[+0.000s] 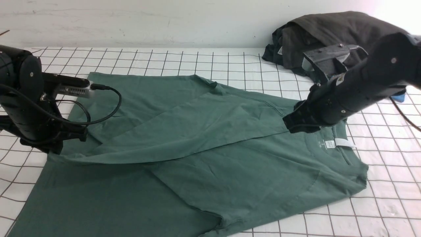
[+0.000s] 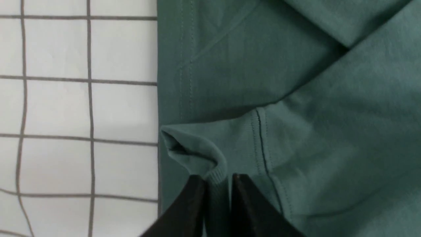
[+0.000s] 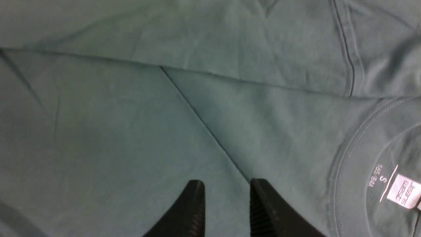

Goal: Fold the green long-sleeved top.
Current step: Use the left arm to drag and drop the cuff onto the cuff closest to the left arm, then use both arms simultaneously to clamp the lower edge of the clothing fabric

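The green long-sleeved top [image 1: 204,158] lies spread on the gridded table, its far half folded over toward the middle, and the white neck label [image 1: 343,143] shows at the right. My left gripper [image 1: 74,135] is low at the top's left edge. In the left wrist view its jaws [image 2: 218,179] stand slightly apart, with the ribbed sleeve cuff [image 2: 215,177] lying between them. My right gripper [image 1: 291,126] hovers just left of the collar. Its fingers [image 3: 227,184] are open over flat green cloth and hold nothing. The label [image 3: 403,191] shows beside them.
A heap of dark grey-brown garments [image 1: 329,36] sits at the back right, behind the right arm. A scrap of bright blue cloth [image 1: 399,97] peeks out under that arm. White gridded table [image 1: 197,62] surrounds the top, and a wall rises behind it.
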Controlling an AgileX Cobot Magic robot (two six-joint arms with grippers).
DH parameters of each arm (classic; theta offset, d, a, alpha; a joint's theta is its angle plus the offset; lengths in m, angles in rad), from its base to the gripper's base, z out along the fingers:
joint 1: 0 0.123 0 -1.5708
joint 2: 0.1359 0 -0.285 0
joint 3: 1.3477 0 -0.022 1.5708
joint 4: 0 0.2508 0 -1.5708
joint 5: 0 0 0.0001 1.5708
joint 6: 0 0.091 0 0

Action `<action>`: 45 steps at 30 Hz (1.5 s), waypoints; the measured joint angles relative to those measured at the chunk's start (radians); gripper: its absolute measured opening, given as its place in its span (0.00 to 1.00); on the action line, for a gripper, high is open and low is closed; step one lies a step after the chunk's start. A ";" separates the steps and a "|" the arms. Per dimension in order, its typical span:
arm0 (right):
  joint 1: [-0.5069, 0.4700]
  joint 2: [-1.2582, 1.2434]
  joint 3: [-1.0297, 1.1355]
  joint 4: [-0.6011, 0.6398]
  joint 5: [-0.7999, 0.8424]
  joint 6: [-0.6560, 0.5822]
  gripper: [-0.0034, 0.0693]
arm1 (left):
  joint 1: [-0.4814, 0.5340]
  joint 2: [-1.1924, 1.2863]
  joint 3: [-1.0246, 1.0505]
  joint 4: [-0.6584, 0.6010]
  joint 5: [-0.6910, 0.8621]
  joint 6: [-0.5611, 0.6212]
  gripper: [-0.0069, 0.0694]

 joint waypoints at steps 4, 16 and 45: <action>0.000 0.004 -0.033 -0.031 0.094 0.012 0.39 | 0.000 -0.067 0.000 -0.018 0.058 0.008 0.58; 0.024 -0.051 0.073 0.105 0.316 -0.112 0.34 | -0.133 -0.232 0.165 -0.083 0.123 0.371 0.73; 0.120 -0.087 0.097 0.158 0.267 -0.213 0.32 | -0.179 -0.252 0.599 0.244 -0.127 0.956 0.22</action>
